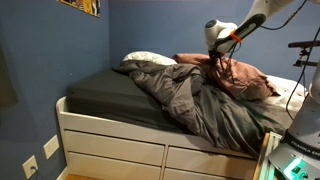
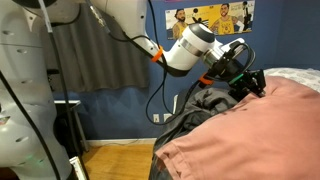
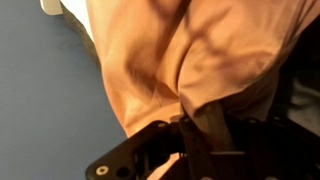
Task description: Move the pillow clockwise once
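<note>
The dusty pink pillow (image 1: 232,76) lies wrinkled at the head of the bed; it fills the right foreground in an exterior view (image 2: 262,125). My gripper (image 1: 217,62) is pressed into its edge, also seen at the pillow's far top edge (image 2: 248,82). In the wrist view the pillow (image 3: 200,50) fills the upper middle of the frame and a fold of its fabric sits pinched between the dark fingers (image 3: 200,120). The gripper is shut on the pillow's edge.
A rumpled grey comforter (image 1: 190,100) covers the middle of the bed. A white pillow (image 1: 148,59) lies by the blue wall. The white drawer bed frame (image 1: 110,140) is below. A dark curtain (image 2: 100,55) and posters hang on the wall.
</note>
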Controlling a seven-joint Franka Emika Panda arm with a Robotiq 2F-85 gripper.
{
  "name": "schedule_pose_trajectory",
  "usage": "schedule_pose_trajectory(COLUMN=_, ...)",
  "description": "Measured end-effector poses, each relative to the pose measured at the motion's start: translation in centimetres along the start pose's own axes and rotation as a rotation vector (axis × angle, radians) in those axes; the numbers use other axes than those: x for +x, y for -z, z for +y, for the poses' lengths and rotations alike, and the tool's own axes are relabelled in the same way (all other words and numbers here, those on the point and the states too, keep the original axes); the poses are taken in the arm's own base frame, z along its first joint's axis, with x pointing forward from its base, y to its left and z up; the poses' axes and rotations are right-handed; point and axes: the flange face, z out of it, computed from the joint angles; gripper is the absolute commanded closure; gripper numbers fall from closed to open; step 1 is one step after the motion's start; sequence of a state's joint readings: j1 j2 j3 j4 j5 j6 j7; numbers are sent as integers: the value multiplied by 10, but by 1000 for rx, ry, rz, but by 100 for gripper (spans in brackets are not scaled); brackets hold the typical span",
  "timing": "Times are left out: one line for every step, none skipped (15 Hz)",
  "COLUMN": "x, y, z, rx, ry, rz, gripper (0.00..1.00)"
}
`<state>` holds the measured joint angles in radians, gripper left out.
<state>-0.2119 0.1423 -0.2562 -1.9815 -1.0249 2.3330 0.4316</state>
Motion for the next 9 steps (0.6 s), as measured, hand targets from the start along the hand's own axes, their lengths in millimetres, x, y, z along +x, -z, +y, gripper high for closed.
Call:
schedule_pose_trajectory(x=1, y=8, z=15, rx=-6, ry=-35, rz=15, gripper=97)
schedule_pose_trajectory(x=3, y=17, z=32, rx=-13, ry=-71, rz=32, gripper=97)
schedule_pose_trajectory(x=4, y=27, z=49, rx=-26, ry=-106, rz=52, gripper=97)
schedule_pose_trajectory(x=5, y=36, z=67, rx=-42, ry=-136, rz=73, gripper=97)
schedule_pose_trajectory(x=5, y=44, z=83, rx=-61, ry=-160, rz=93, gripper=97)
schedule_pose_trajectory(x=6, y=52, z=96, rx=-82, ry=-178, rz=113, gripper=97)
schedule_pose_trajectory(x=7, y=59, z=106, rx=-102, ry=-195, rz=132, gripper=97)
schedule_pose_trajectory(x=9, y=65, z=113, rx=-120, ry=-210, rz=150, gripper=97)
schedule_pose_trajectory(x=11, y=70, z=117, rx=-137, ry=-227, rz=167, gripper=97)
